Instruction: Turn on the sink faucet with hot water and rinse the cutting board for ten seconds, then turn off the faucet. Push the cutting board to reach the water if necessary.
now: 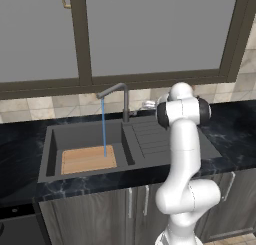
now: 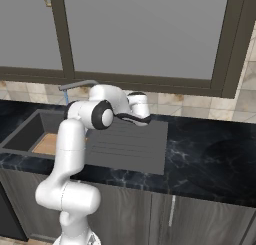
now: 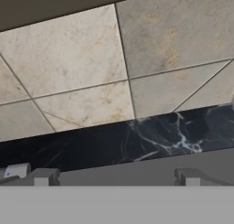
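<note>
The dark grey sink faucet (image 1: 124, 103) stands behind the sink (image 1: 51, 154), with its spout angled out to the left. A thin blue stream of water (image 1: 103, 127) falls from the spout tip onto the back right edge of the tan cutting board (image 1: 88, 159), which lies flat on the basin floor. My gripper (image 1: 148, 105) hovers just right of the faucet post, above the back of the ribbed drainboard (image 1: 151, 137), and points at the wall. In the hand view my gripper (image 3: 116, 177) is open with nothing between its fingertips (image 3: 44, 176). The cutting board (image 2: 47, 144) is partly hidden by my arm.
Beige wall tiles (image 3: 91, 81) and a strip of black marbled countertop (image 3: 137, 141) lie straight ahead of the hand. A large dark-framed window (image 1: 150, 34) runs above the counter. The countertop (image 2: 210, 154) continues to the right of the drainboard.
</note>
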